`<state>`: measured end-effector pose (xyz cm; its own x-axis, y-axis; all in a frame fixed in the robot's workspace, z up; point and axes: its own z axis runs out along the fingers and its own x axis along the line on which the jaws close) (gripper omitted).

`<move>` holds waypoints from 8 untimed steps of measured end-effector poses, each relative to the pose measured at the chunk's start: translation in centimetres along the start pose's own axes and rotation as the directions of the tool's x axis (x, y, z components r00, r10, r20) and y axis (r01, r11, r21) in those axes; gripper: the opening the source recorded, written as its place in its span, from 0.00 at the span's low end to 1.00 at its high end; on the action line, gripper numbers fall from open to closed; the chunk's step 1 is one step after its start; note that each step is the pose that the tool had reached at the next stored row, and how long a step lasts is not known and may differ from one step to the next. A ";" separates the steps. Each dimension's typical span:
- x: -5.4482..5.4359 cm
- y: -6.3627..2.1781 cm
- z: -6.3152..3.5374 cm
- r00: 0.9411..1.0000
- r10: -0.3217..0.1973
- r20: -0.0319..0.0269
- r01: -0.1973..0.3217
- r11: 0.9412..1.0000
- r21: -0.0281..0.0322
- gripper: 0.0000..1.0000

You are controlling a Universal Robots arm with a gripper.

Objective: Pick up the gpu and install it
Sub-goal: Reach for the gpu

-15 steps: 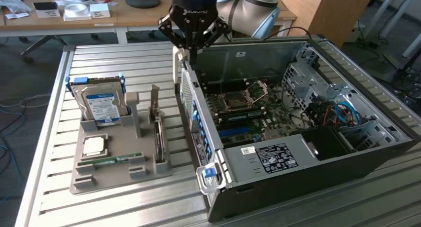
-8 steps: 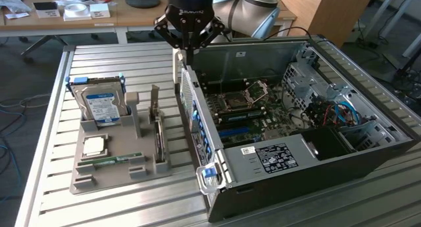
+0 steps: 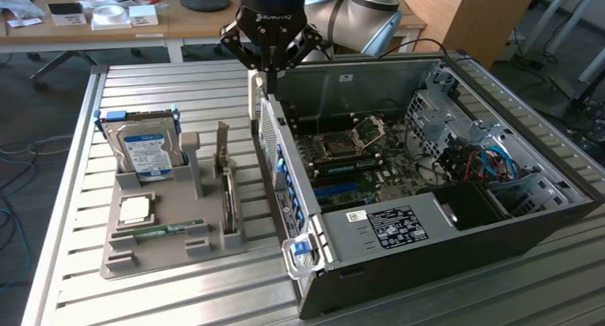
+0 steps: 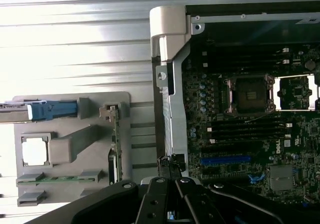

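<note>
The gpu [image 3: 225, 176] stands on edge in the grey holder [image 3: 161, 259], a thin card with a metal bracket at its far end. In the wrist view the gpu [image 4: 115, 144] appears edge-on beside the case wall. My gripper [image 3: 268, 83] hangs shut with nothing in it, over the far end of the case's rear panel [image 3: 276, 163], farther back than the gpu and toward the exterior view's right. From the wrist, the gripper [image 4: 171, 165] points down at that panel's edge. The blue slot [image 4: 225, 160] on the motherboard [image 3: 350, 166] lies bare.
The open computer case [image 3: 492, 227] lies on its side on the slatted metal table [image 3: 170, 85]. A silver hard drive [image 3: 146, 152], a processor [image 3: 137, 209] and a RAM stick [image 3: 159, 232] also sit in the holder. A wooden desk [image 3: 142, 25] with small boxes is behind.
</note>
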<state>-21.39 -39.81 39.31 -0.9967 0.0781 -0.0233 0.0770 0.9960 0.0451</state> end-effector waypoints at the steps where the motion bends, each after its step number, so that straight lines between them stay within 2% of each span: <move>1: 0.0 0.00 0.00 1.000 0.000 0.000 0.000 1.000 0.000 0.11; 8: 0.3 -0.02 0.00 1.000 0.000 0.000 0.000 1.000 0.000 0.11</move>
<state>-21.68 -39.81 39.30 -0.9967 0.0779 -0.0233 0.0768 0.9960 0.0450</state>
